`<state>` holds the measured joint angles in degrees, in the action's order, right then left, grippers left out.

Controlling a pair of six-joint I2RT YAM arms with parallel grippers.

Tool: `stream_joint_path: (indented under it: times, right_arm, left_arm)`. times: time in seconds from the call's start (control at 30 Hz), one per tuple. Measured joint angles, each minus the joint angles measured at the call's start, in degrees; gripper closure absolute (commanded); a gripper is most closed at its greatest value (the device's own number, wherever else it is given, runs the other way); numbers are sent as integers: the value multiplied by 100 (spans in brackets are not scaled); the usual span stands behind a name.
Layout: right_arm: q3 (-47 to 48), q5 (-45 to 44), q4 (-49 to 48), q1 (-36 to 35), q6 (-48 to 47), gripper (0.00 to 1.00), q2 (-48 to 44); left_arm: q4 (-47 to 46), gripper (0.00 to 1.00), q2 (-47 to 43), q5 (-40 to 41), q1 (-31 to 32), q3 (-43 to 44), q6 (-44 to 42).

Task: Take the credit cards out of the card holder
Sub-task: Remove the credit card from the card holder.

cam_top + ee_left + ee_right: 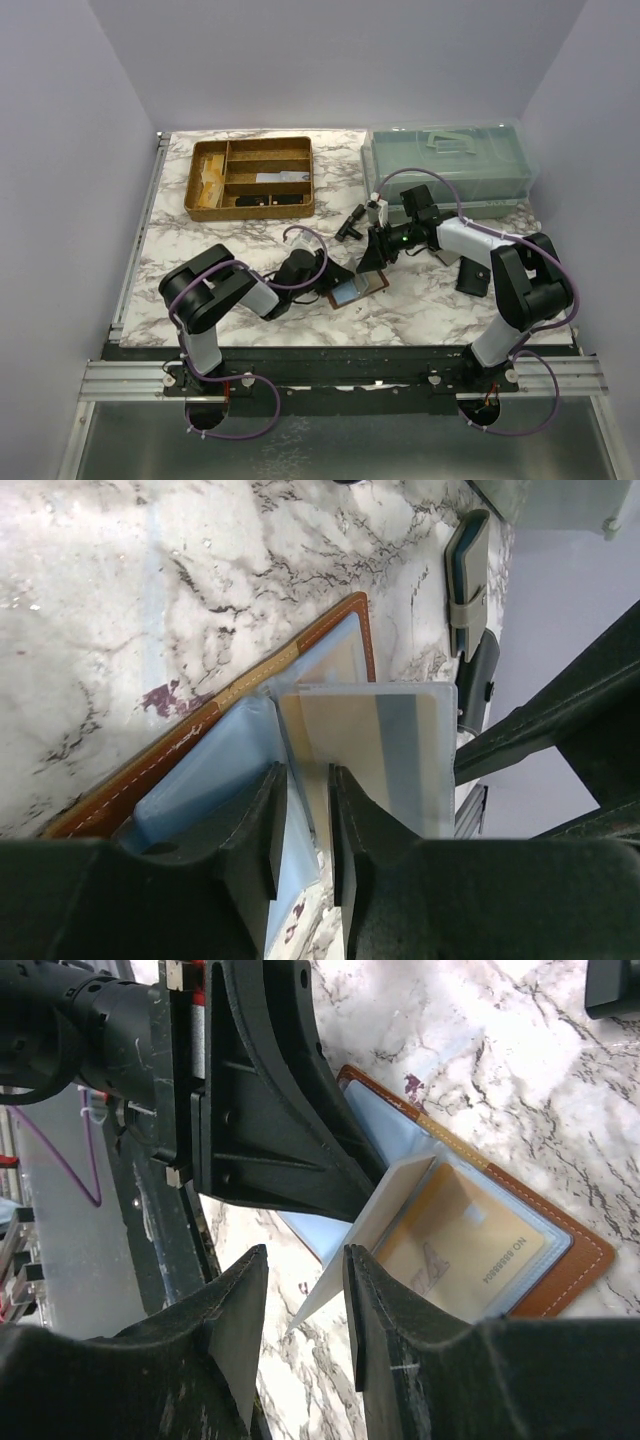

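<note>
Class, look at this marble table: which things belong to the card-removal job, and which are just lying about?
Job: reddish-brown leather card holder; tan plastic credit card; light blue credit card.
Lying about: gold-brown divided tray; pale green lidded plastic box; small black pouch.

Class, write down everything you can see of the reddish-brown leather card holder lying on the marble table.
The reddish-brown leather card holder lies open and flat on the white marble table, between both arms. Pale stitching runs along its edge. Inside are clear plastic sleeves; one holds a tan card printed with a number. One sleeve leaf stands upright between the slightly parted fingers of the left pincer; whether they touch it is unclear.
</note>
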<state>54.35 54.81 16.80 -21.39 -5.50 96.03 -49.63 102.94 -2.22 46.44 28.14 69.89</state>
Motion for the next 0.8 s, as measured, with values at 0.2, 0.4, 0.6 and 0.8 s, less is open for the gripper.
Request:
stream_joint_path:
  times: [0.2,0.4,0.6,0.8]
  right_arm:
    - [-9,260,0,-31,11,58,63]
    - [-9,415,7,-293,-13,58,238]
    - [-9,507,7,-455,-15,58,297]
    - [-9,511,2,-455,-11,58,297]
  left_arm:
    - [-243,68,-83,-155,-111,-280,214]
    - [-518,73,-96,-262,-225,-546,474]
    - [-667,66,-251,-291,-289,-828,614]
    - [-861,54,-546,-295,-332,-1193,691]
